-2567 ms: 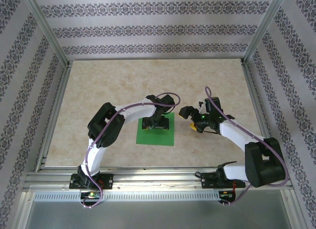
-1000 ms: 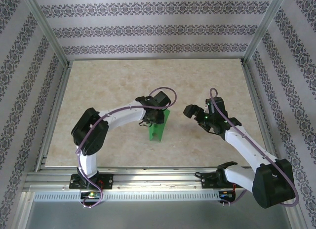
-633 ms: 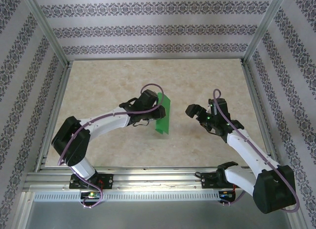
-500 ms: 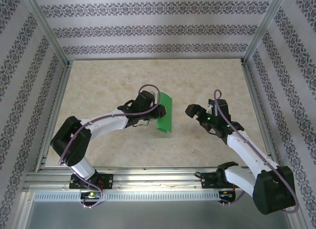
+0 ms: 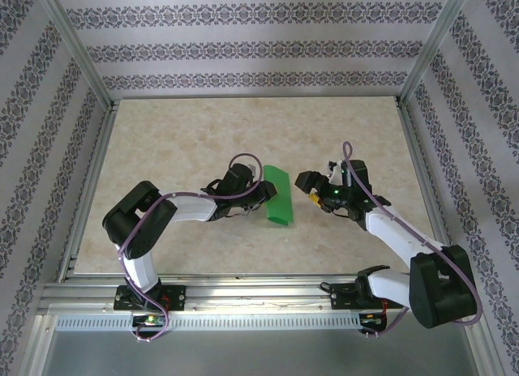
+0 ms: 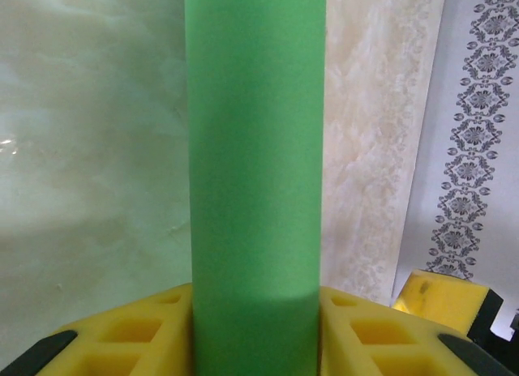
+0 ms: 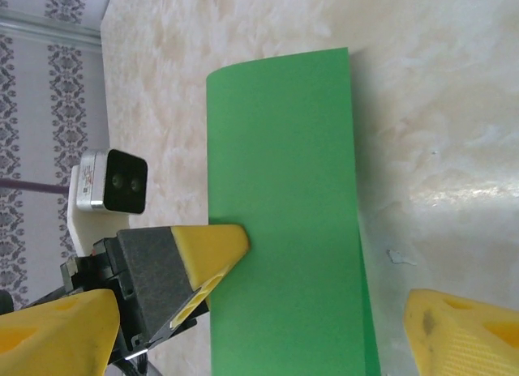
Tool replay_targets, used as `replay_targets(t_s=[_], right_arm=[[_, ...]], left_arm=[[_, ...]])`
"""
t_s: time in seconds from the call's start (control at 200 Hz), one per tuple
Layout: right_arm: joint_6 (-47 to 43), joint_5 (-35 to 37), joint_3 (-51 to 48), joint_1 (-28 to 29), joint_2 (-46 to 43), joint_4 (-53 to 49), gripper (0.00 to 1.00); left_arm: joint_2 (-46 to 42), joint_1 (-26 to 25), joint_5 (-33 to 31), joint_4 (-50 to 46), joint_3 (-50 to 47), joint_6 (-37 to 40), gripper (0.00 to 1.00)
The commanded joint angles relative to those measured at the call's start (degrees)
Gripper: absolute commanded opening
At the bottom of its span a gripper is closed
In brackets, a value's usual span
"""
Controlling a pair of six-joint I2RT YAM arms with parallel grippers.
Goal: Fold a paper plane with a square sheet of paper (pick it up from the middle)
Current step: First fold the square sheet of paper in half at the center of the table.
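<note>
The square sheet of paper (image 5: 280, 198) is bright green and bent over on itself into a narrow loose band, not creased flat. My left gripper (image 5: 258, 190) is shut on its left edge and holds it low over the table. In the left wrist view the sheet (image 6: 255, 149) rises between my yellow pads (image 6: 122, 335). My right gripper (image 5: 310, 191) is open just right of the sheet and does not touch it. In the right wrist view the sheet (image 7: 284, 214) lies ahead of my open right gripper (image 7: 259, 343), with the left gripper's yellow fingertip (image 7: 207, 246) pressed on it.
The beige marbled table (image 5: 162, 141) is walled by aluminium rails and patterned panels. The left wrist camera (image 7: 113, 181) shows close behind the sheet. The right gripper's yellow finger (image 6: 442, 299) sits at the lower right of the left wrist view.
The left gripper lifted the flat sheet off the table, swung it upright, then brought it down to the right, bent over. The right gripper moved left, closer to the sheet.
</note>
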Motion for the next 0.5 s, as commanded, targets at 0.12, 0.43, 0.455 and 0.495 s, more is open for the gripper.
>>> replay_targets(t_s=[0.12,0.43,0.455,0.495], right_arm=[[-0.90,-2.44,2.18,1.95,2.53,2.41,0.85],[-0.49,-2.94,2.27,2.40,4.67,2.68,0.84],[-0.48,-2.94,2.27,2.47,4.76,2.70,0.84],[-0.49,-2.89,2.27,2.56,4.90,2.59,0.84]], left_arm=[[-0.46,0.20,-1.95,-6.42,1.07,0.47,0.39],[-0.55,0.29,-4.03,-14.39,1.62,2.70,0.45],[-0.61,0.29,-4.35,-15.31,1.84,3.06,0.46],[-0.77,0.29,-4.87,-16.87,2.33,3.83,0.47]])
